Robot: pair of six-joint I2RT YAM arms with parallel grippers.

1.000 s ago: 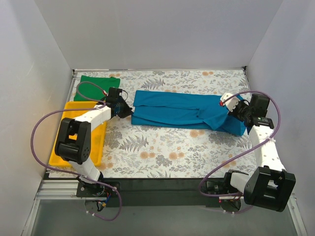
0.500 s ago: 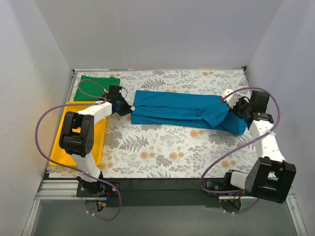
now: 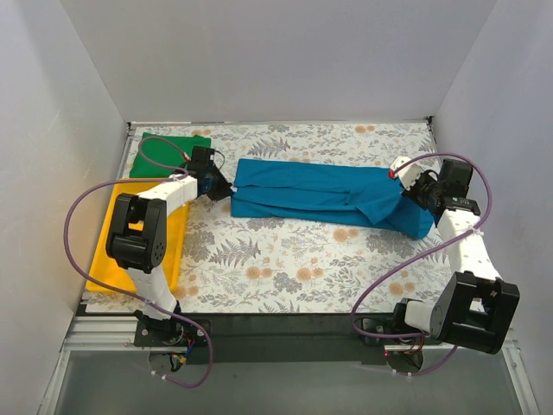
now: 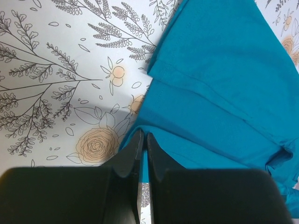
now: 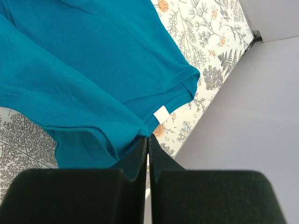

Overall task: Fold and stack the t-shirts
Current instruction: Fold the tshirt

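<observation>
Here, the flowered table (image 3: 285, 259) carries the teal shirt (image 3: 320, 194), stretched as a long folded band across its middle, one end at each arm. The yellow tray (image 3: 173, 246) sits at the left edge, and the green shirt (image 3: 173, 145) lies folded in the far left corner (just beyond the tray). The left gripper (image 3: 226, 192) is clamped on the teal shirt's left end — cloth shows between its fingers. The right gripper (image 3: 411, 195) is pinched tight on the right end — near the white label (image 5: 162, 114).
</observation>
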